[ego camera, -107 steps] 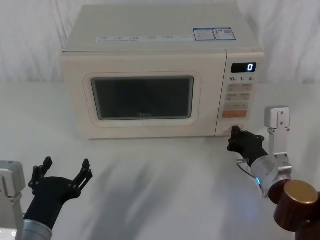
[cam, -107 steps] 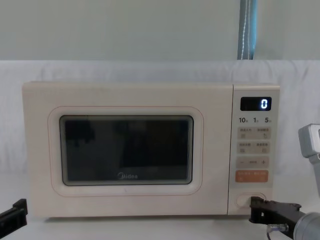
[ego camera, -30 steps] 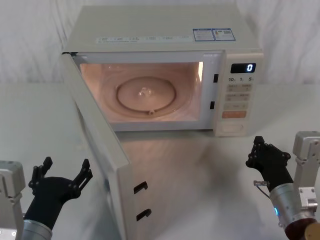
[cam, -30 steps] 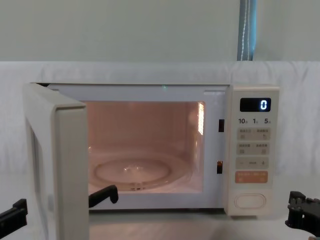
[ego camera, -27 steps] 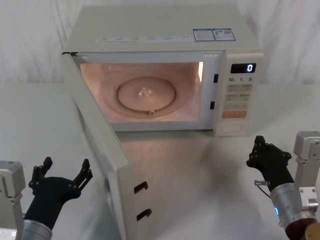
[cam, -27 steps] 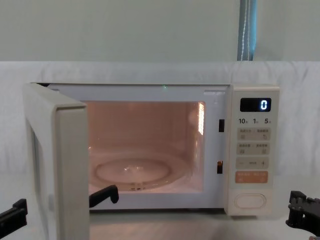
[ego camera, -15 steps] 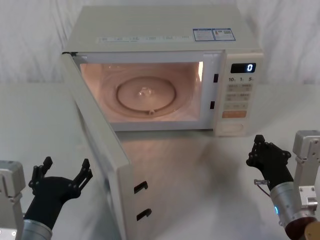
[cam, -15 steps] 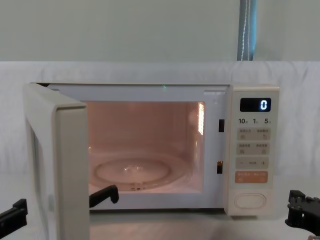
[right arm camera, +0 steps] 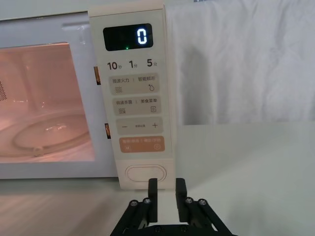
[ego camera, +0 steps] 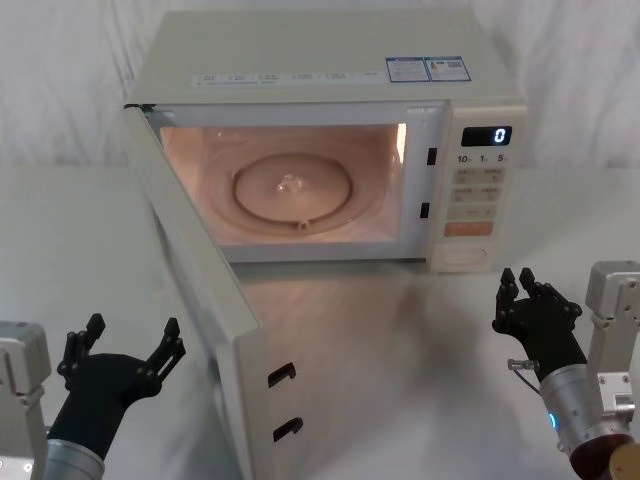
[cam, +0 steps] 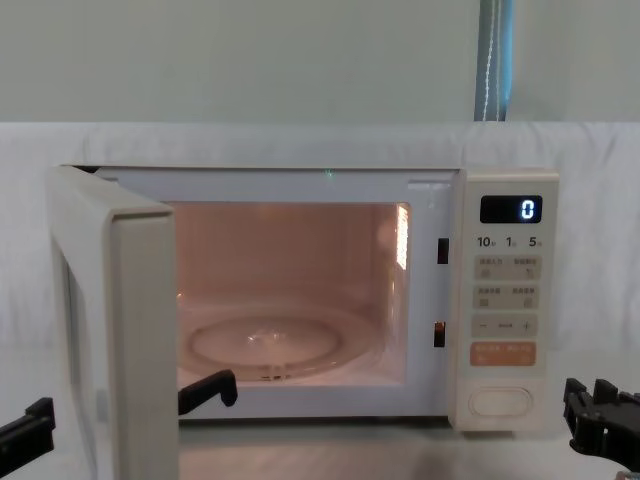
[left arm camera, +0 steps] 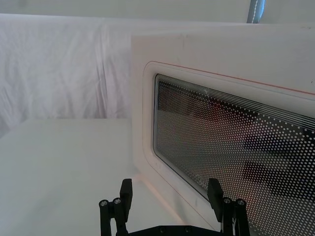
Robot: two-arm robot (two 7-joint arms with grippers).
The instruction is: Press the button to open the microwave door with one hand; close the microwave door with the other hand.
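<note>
The cream microwave [ego camera: 330, 75] stands at the back of the table, its lit cavity showing a glass turntable [ego camera: 290, 188]. The microwave door [ego camera: 205, 300] hangs wide open, hinged at the left and swung toward me; its window [left arm camera: 221, 147] faces my left gripper. That left gripper [ego camera: 125, 340] is open, low on the near left, just left of the door's free edge. My right gripper [ego camera: 517, 283] hovers in front of and below the pill-shaped button [ego camera: 468, 256], a short way off it, fingers slightly open around nothing. The button [right arm camera: 145, 174] sits ahead and to the left of the right gripper [right arm camera: 167, 191].
The control panel has a display reading "0" [right arm camera: 141, 36] and an orange button [right arm camera: 142, 144] above the pill-shaped one. White cloth covers the table [ego camera: 400, 350] and the backdrop. Two black latch hooks [ego camera: 283, 373] stick out of the door's edge.
Since 3.6 s ago the door has swung open and the right gripper has drawn back from the button. In the last half second its fingers have parted a little. The left arm has not moved.
</note>
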